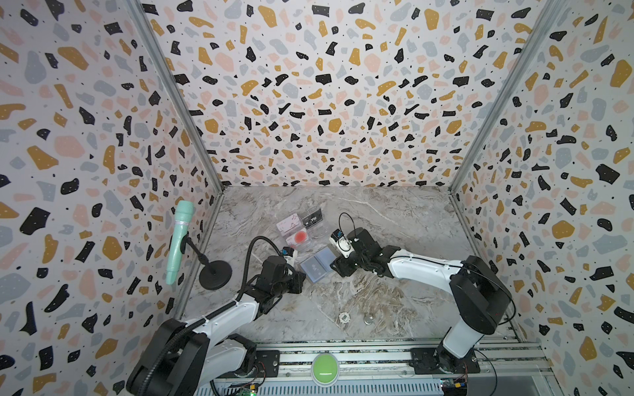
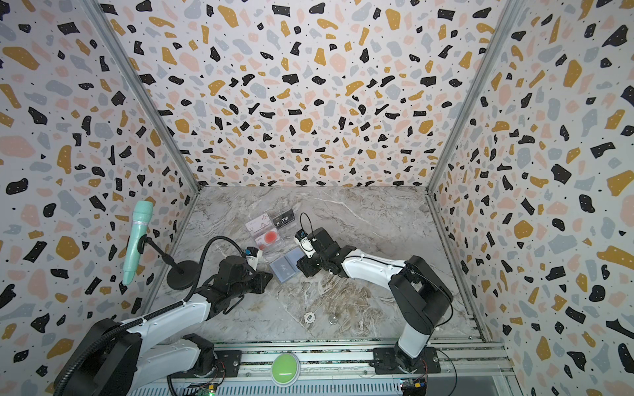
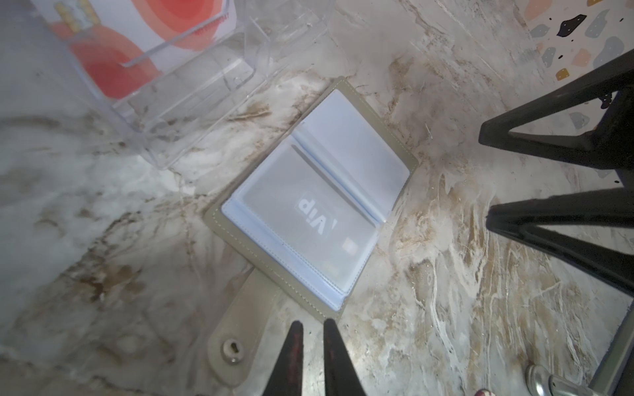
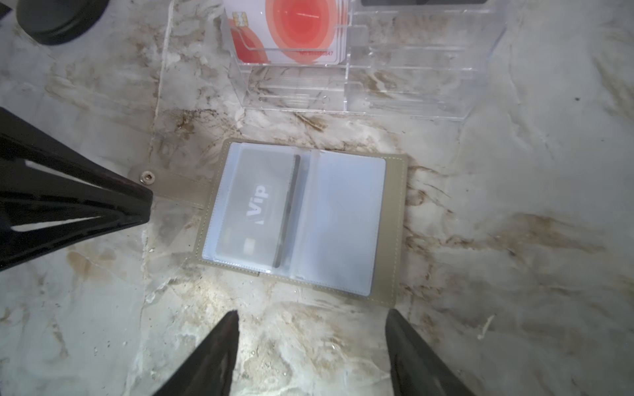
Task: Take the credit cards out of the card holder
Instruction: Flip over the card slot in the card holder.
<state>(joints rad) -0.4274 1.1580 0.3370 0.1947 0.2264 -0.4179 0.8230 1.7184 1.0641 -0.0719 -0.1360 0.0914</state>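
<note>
- Top views: the holder [image 1: 317, 266] lies open and flat, with the left gripper [image 1: 303, 277] and right gripper [image 1: 335, 266] each just beside it, on opposite sides.
- Just behind the holder, toward the back wall, there's a clear tray [image 1: 319, 234]. It already has a red-circle card [image 1: 300, 236], a black VIP card [image 1: 314, 218] and a pinkish card [image 1: 288, 223] in it, so most of the job looks done.
- Left wrist: the left fingers [image 3: 291, 360] are pinched almost together with just a sliver between them. I can't see anything caught in there. They sit right at the holder's edge, next to the strap [image 3: 240, 325].
- Same view: there's a sleeved VIP card [image 3: 308, 219] showing through the frosted pocket on the strap-side page. That one's left to pull.
- Right wrist: the right fingers [image 4: 212, 356] are spread wide and empty, stopping just short of the holder. The page away from the strap looks blank.
- My guess is one card to go. I can't tell if anything's tucked behind it.
</note>
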